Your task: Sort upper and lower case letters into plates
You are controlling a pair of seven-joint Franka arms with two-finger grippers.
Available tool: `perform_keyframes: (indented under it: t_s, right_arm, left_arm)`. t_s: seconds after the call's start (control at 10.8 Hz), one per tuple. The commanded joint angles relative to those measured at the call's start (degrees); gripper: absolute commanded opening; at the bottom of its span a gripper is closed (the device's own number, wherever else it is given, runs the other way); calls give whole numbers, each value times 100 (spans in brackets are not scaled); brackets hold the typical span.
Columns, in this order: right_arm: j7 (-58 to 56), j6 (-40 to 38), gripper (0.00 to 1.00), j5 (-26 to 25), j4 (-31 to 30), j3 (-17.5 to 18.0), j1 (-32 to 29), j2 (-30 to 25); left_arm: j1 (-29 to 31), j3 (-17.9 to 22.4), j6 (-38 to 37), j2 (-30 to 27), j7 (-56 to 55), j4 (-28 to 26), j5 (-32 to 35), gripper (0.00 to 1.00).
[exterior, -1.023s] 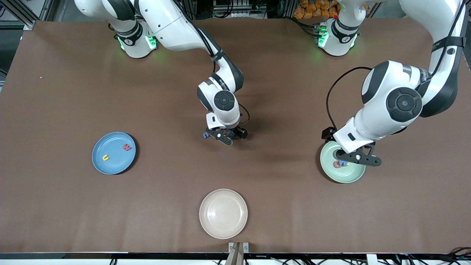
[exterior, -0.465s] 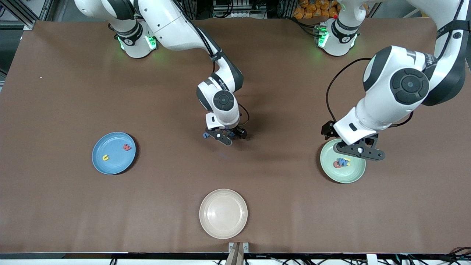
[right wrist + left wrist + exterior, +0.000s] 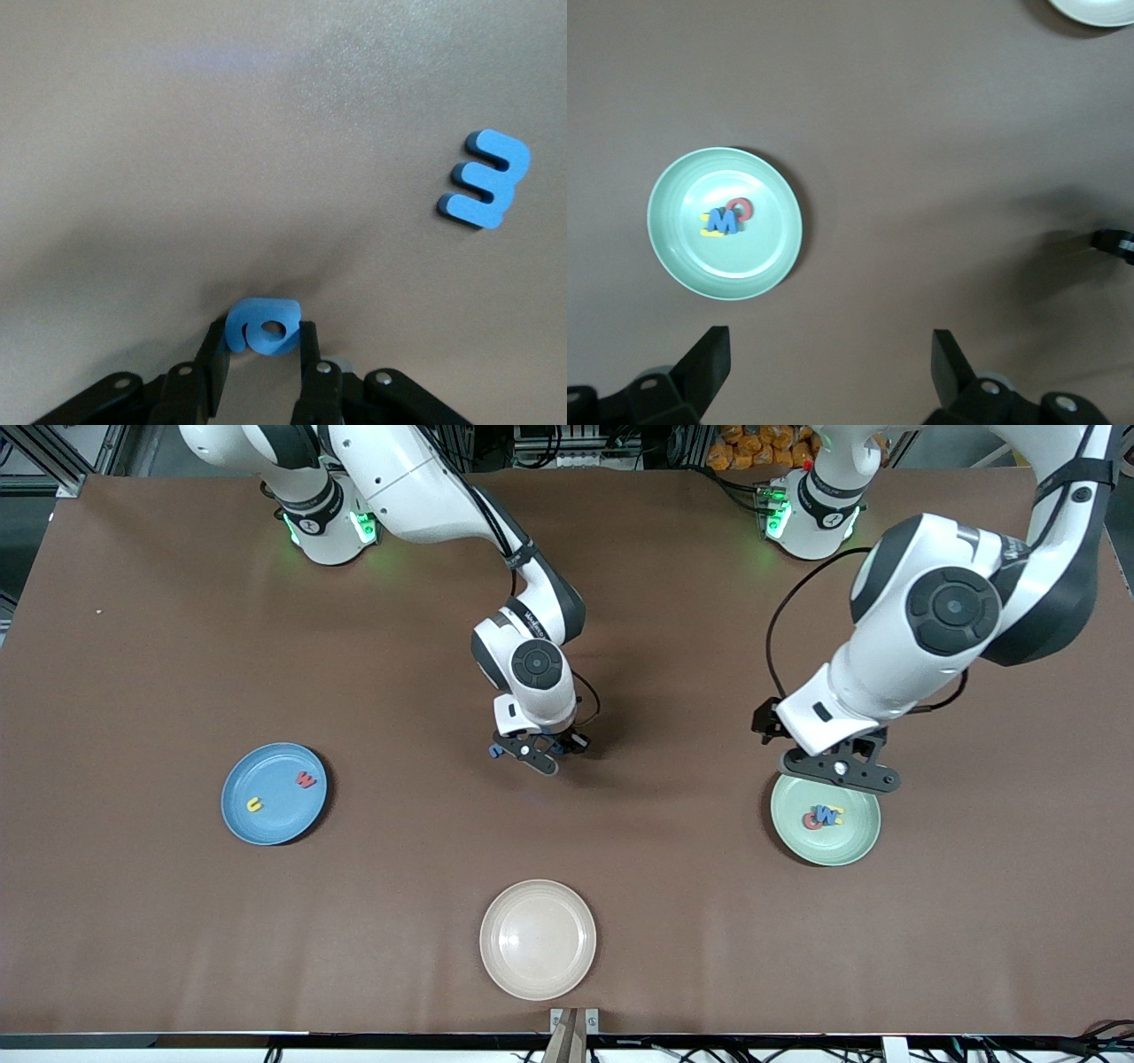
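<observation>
Blue plate (image 3: 274,794) toward the right arm's end of the worktop, carrying a yellow letter (image 3: 254,805) and a red letter (image 3: 306,780), well apart. Pale green plate (image 3: 725,223) toward the left arm's end, holding a blue letter (image 3: 725,221), a yellow one (image 3: 707,230) and a red ring-shaped one (image 3: 743,208), bunched together near its middle. Small blue letter (image 3: 264,326) pinched flat between fingers (image 3: 309,365) mid-worktop. Another blue letter (image 3: 485,178) flat nearby.

Glossy pale green plate (image 3: 673,257) (smooth); foam-like blue letter (image 3: 485,180); matte brown table (image 3: 177,646).
</observation>
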Motion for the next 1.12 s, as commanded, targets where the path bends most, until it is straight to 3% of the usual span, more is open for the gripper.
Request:
perform_keyframes:
  t_s: [0.0,0.28,0.65,0.84,1.02]
  right_arm:
    - [-14,60,0,11,-190,-209,35,-179]
    - [-189,-280,0,11,-164,-770,36,-450]
    - [-1760,-1370,0,28,-155,-1685,-200,-951]
    - [-2584,-1679,0,11,-164,-1800,-656,-1023]
    - [-3753,-1970,0,-7,-181,-2308,-948,-1005]
  left_arm:
    - [34,-227,-102,-115,-273,-40,-38,100]
    - [34,-438,-102,-123,-537,-39,-47,100]
    - [-27,-1193,-110,-62,-1466,-127,-47,100]
    - [-412,-1318,-102,-18,-1741,-259,-47,100]
    - [-992,-1309,90,244,-1803,-259,-3,100]
